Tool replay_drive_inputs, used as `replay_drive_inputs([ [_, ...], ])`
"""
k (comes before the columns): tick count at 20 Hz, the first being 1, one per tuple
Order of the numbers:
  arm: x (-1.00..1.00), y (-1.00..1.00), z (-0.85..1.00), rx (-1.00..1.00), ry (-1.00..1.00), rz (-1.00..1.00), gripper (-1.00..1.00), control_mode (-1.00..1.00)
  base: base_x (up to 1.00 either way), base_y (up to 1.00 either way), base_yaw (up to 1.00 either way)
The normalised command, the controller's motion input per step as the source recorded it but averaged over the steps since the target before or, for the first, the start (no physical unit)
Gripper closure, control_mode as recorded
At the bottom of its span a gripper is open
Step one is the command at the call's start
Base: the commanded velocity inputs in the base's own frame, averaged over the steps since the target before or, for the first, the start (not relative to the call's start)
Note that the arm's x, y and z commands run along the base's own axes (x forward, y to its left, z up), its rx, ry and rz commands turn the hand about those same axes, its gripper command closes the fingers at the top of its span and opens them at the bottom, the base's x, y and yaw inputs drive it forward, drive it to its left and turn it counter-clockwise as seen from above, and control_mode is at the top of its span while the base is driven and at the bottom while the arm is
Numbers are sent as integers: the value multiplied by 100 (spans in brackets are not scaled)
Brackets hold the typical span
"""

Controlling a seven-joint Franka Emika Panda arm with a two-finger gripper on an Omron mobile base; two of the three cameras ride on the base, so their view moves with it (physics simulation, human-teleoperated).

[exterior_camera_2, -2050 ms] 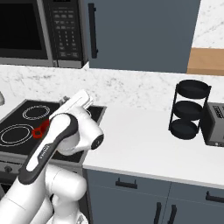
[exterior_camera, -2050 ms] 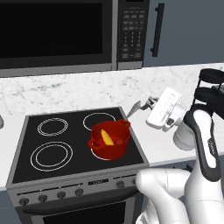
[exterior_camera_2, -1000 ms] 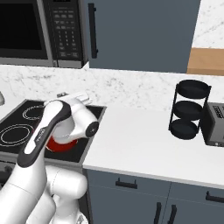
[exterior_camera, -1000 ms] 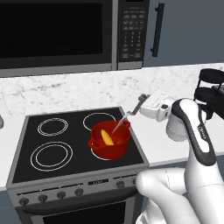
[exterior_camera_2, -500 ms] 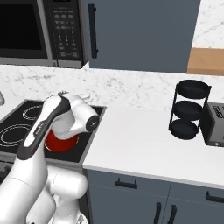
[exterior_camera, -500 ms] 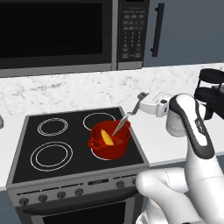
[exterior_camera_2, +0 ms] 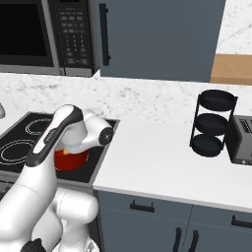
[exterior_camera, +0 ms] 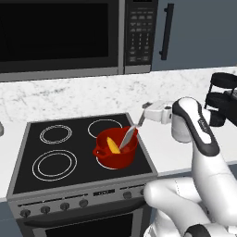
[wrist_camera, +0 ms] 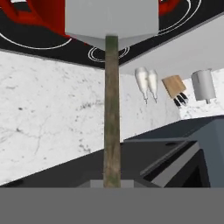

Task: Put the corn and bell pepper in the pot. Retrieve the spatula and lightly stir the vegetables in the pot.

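The red pot [exterior_camera: 115,155] stands on the front right burner of the stove, and part of it shows under my arm [exterior_camera_2: 69,160]. The yellow corn [exterior_camera: 112,144] lies inside it. The bell pepper is hidden. My gripper [exterior_camera: 146,113] hangs just right of and above the pot, shut on the thin handle of the spatula [exterior_camera: 132,129]. The spatula slants down to the left, and its grey blade [exterior_camera: 126,139] dips into the pot beside the corn. In the hand view the handle [wrist_camera: 111,113] runs straight away from me to the blade [wrist_camera: 111,19], with the pot's red wall [wrist_camera: 48,17] behind it.
The black stovetop [exterior_camera: 55,162] has two free burners left of the pot and one behind it. A microwave [exterior_camera: 60,34] hangs above. On the white counter to the right stand a black tiered rack [exterior_camera_2: 211,123] and a toaster [exterior_camera_2: 241,140]. White shakers [wrist_camera: 146,83] and a knife block [wrist_camera: 175,89] sit further off.
The gripper has carried the spatula slightly left. The blade has come down from beside the pot into it, next to the corn.
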Motion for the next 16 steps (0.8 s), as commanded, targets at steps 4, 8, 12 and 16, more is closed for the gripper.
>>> replay_drive_inputs([
  [4, 29, 9, -19, 0, 11, 0, 100, -100, 0, 0, 0],
  [8, 37, 8, -11, 0, 10, 0, 100, -100, 0, 0, 0],
  [12, 41, 4, -16, 0, 8, 0, 100, -100, 0, 0, 0],
  [16, 38, 1, -30, 0, 1, 0, 100, -100, 0, 0, 0],
])
